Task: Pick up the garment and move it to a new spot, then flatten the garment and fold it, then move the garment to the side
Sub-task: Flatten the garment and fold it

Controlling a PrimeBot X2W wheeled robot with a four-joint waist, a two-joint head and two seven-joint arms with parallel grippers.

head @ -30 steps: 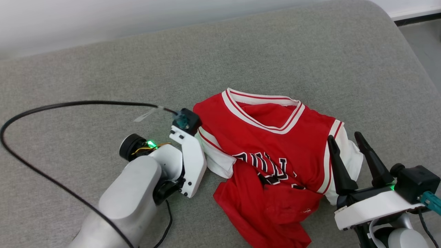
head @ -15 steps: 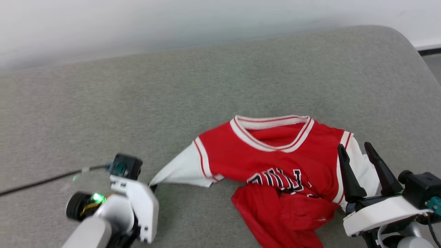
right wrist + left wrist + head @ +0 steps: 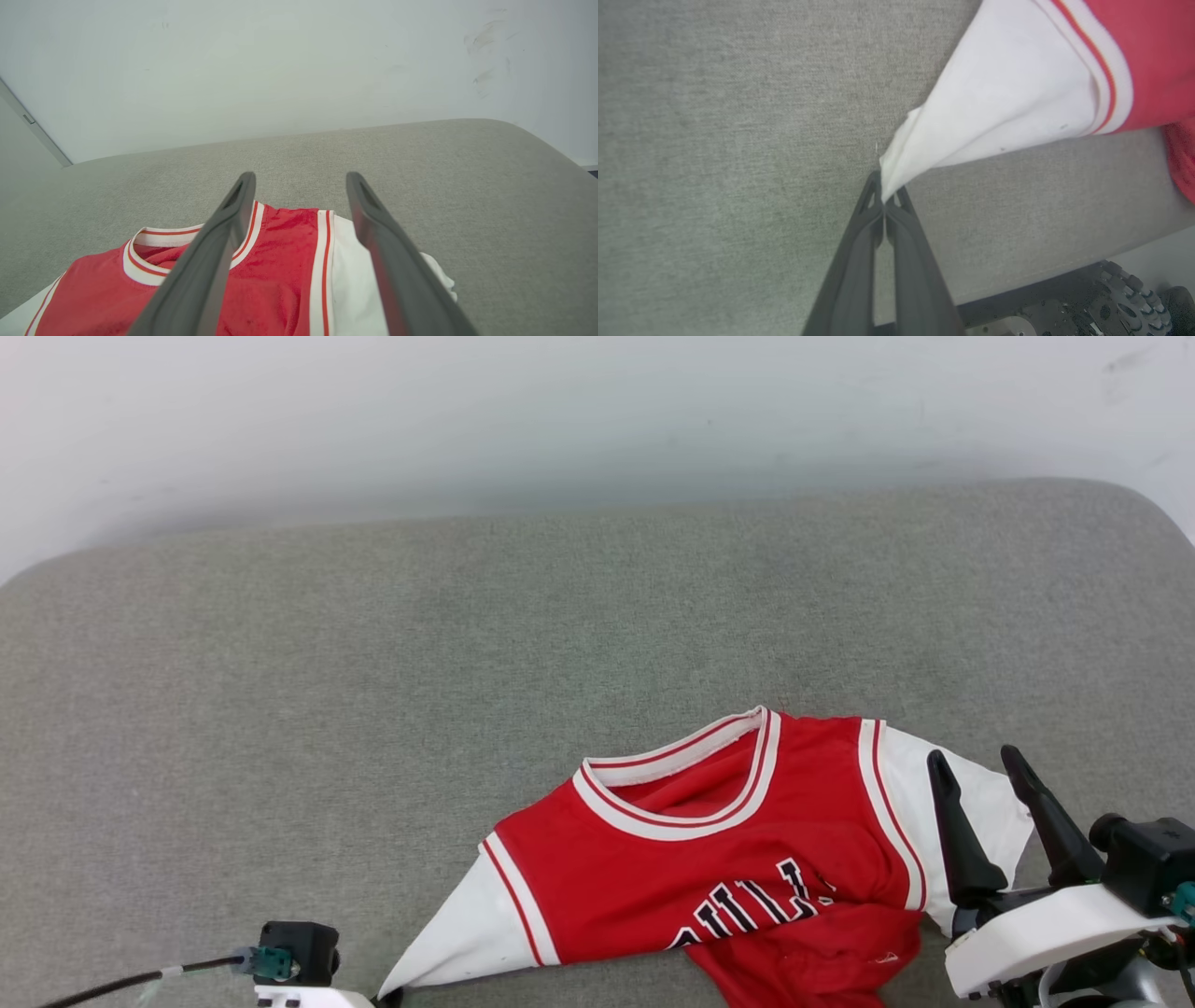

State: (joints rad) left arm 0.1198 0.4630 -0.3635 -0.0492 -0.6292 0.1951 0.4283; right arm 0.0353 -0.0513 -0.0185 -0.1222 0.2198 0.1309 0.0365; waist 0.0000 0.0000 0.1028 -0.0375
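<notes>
The garment [image 3: 709,859], a red jersey with white sleeves and striped trim, lies crumpled near the front of the grey cushion [image 3: 373,663]. Part of its black lettering shows. In the left wrist view my left gripper [image 3: 883,198] is shut on the tip of one white sleeve [image 3: 1008,98], pulled out taut into a point. In the head view that sleeve tip [image 3: 439,952] reaches the bottom edge. My right gripper [image 3: 972,754] stands open over the other white sleeve with nothing between its fingers. In the right wrist view, my right gripper [image 3: 300,176] points across the garment [image 3: 280,275] toward the wall.
A pale wall [image 3: 597,420] rises behind the cushion. The cushion's front edge [image 3: 1064,275] runs close to my left gripper, with the robot's wheeled base [image 3: 1115,298] below it. A black cable [image 3: 112,982] trails at the lower left. Bare grey cushion spreads left and behind the garment.
The head camera has tilted up. My left gripper has drawn the white sleeve out to the left and toward the front edge, stretching the garment. The right gripper stays open by the other sleeve.
</notes>
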